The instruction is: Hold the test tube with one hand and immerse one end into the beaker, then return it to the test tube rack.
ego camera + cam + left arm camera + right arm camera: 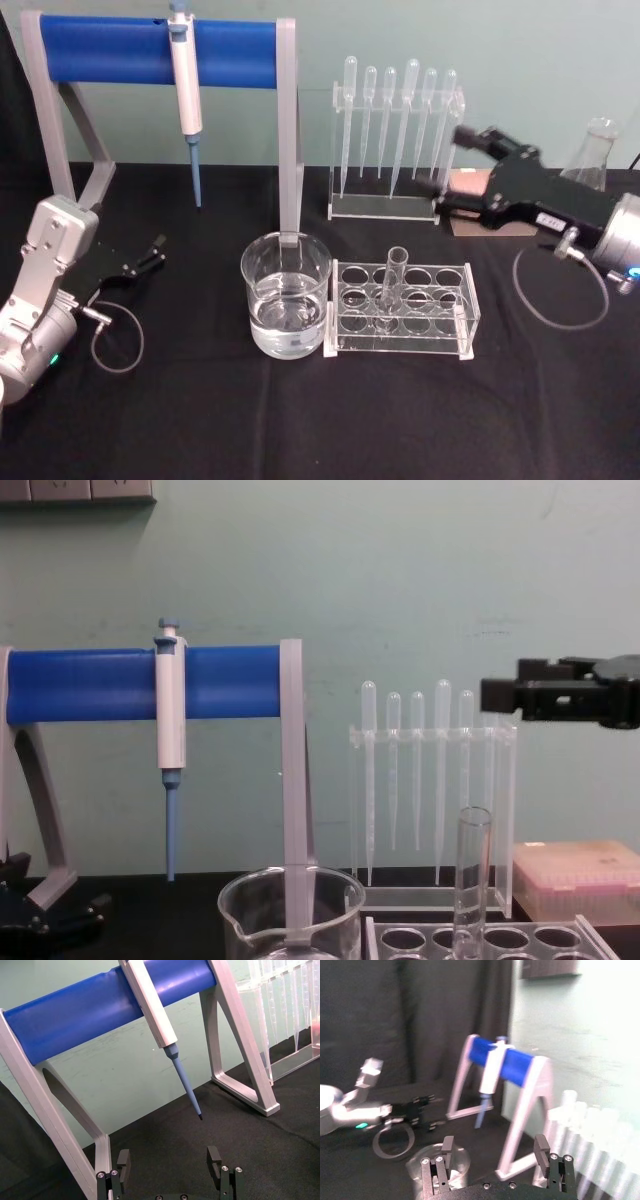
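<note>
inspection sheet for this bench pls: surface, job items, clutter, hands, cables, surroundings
Surface: black cloth-covered table, no spills seen.
Job's things: clear glass test tube upright in a clear acrylic rack; wide clear glass beaker, partly filled with clear liquid, to the rack's left.
Clutter: white-and-blue pipettor hanging on a blue-bar stand; thin plastic pipettes in a clear holder; pink tip box; glass flask at far right.
Hands: left hand open, low at the table's left, empty; right hand open, raised near the pipettes, empty.
Cables: one loop by each wrist, left, right.
Surroundings: pale green wall.
</note>
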### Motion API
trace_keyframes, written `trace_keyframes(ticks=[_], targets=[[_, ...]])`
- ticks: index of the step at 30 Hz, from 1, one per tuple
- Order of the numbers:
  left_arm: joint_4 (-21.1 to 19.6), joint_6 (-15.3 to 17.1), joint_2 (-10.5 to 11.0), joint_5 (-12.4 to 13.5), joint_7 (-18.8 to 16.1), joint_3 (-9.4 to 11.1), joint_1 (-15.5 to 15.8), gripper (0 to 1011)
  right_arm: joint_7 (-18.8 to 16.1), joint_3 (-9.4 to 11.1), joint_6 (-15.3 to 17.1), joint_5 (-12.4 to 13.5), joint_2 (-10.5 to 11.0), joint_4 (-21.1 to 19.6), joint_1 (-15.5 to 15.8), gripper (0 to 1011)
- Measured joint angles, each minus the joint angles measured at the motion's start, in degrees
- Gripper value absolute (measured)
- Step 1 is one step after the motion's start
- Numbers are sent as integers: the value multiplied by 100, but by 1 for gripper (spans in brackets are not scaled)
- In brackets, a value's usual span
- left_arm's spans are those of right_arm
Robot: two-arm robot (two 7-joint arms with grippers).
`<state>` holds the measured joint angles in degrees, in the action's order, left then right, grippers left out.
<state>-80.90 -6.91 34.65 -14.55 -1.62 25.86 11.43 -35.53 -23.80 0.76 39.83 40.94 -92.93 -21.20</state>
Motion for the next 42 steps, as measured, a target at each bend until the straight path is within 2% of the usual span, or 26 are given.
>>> trace_keyframes(ticks=[3, 5, 8, 9, 10, 12, 19, 23, 26, 30, 35, 42], targets=[[0, 0, 0, 0, 0, 0, 0, 1000, 364, 166, -26, -11, -38, -59, 188, 1000], [0, 0, 0, 0, 0, 0, 0, 1000, 857, 350, -82, -94, -125, -94, 441, 1000], [0, 0, 0, 0, 0, 0, 0, 1000, 1270, 486, -146, -218, -216, -103, 633, 1000], [0, 0, 0, 0, 0, 0, 0, 1000, 1577, 561, -194, -315, -289, -104, 754, 1000], [0, 0, 0, 0, 0, 0, 0, 1000, 1577, 561, -194, -315, -289, -104, 754, 1002], [0, 0, 0, 0, 0, 0, 0, 1000, 2125, 694, -285, -539, -451, -99, 972, 1000], [0, 0, 0, 0, 0, 0, 0, 1000, 3034, 889, -377, -1050, -707, -102, 1313, 1000], [0, 0, 0, 0, 0, 0, 0, 1000, 3319, 921, -248, -1242, -765, -92, 1393, 1000], [0, 0, 0, 0, 0, 0, 0, 1000, 3592, 932, 4, -1436, -829, -18, 1434, 1000], [0, 0, 0, 0, 0, 0, 0, 1000, 3661, 941, 138, -1521, -867, 84, 1431, 1002], [0, 0, 0, 0, 0, 0, 0, 1000, 3682, 828, 367, -1829, -833, 184, 1347, 1000], [0, 0, 0, 0, 0, 0, 0, 1000, 3682, 838, 353, -1806, -834, 172, 1357, 1002]])
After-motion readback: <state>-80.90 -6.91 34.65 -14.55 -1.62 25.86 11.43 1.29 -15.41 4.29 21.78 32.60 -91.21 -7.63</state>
